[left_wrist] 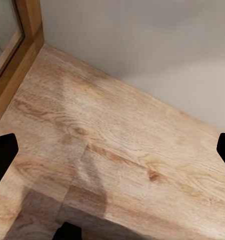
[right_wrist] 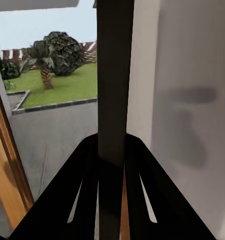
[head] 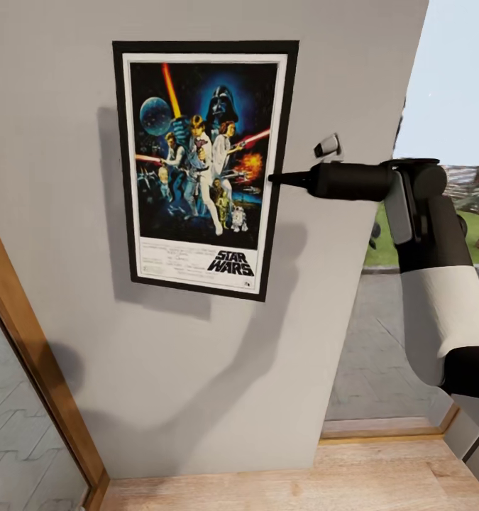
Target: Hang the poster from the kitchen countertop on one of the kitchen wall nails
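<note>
The black-framed poster [head: 204, 167] with "STAR WARS" lettering is held clear of the grey wall [head: 196, 369], upright and slightly tilted. My right gripper [head: 276, 179] reaches in from the right and is shut on the poster's right edge. In the right wrist view that edge is a dark strip [right_wrist: 112, 75] running between the right gripper's [right_wrist: 111, 167] closed fingers. A small grey wall nail [head: 327, 146] sticks out just right of the poster, above my forearm. My left gripper [left_wrist: 112, 150] hangs open over the wooden floor, holding nothing. The kitchen countertop is out of view.
A wooden door frame [head: 33, 355] with glass runs down the left. The wooden floor [head: 338, 482] lies at the wall's foot. Right of the wall's edge, an opening looks out on a paved yard and lawn [head: 381, 248].
</note>
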You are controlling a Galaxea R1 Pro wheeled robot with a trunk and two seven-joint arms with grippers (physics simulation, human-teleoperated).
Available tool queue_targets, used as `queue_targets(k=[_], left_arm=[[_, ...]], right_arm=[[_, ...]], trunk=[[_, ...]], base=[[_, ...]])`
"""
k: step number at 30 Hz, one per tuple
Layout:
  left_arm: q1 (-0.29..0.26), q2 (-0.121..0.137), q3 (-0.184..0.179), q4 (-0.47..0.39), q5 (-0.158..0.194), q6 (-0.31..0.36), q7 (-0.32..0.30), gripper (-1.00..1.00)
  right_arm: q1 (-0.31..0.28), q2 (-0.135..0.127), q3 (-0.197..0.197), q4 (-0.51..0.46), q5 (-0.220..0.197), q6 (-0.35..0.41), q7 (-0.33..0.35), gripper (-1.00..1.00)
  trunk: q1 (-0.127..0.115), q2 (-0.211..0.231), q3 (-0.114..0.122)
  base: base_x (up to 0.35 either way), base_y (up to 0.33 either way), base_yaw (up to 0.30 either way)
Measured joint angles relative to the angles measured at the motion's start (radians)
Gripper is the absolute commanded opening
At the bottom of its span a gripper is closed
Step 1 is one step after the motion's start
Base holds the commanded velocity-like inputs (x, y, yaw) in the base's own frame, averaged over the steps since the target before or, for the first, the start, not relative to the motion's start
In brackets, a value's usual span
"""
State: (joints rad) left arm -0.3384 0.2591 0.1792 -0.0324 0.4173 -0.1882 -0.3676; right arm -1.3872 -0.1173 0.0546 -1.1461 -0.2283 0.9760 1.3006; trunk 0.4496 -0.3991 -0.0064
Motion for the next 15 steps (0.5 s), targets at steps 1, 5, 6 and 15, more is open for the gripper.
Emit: queue_targets(k=[1,5,6,15], left_arm=[[0.0,0.0,0.0,0.0,0.0,0.0,0.0,1.0],[0.0,0.0,-0.001,0.0,0.0,0.0,0.0,1.0],[0.0,0.0,-0.001,0.0,0.0,0.0,0.0,1.0],[0.0,0.0,0.0,0.0,0.0,0.0,0.0,1.0]], right_arm=[[0.0,0.0,-0.007,0.0,-0.001,0.0,0.0,-1.0],[0.0,0.0,-0.015,0.0,-0.002,0.0,0.0,-1.0],[0.0,0.0,-0.016,0.0,-0.002,0.0,0.0,-1.0],[0.0,0.0,-0.019,0.0,-0.003,0.0,0.0,-1.0]], trunk=[[0.0,0.0,0.0],[0.0,0.0,0.0],[0.0,0.0,0.0],[0.0,0.0,0.0]], base=[[0.0,0.0,0.0],[0.0,0.0,0.0],[0.0,0.0,0.0],[0.0,0.0,0.0]])
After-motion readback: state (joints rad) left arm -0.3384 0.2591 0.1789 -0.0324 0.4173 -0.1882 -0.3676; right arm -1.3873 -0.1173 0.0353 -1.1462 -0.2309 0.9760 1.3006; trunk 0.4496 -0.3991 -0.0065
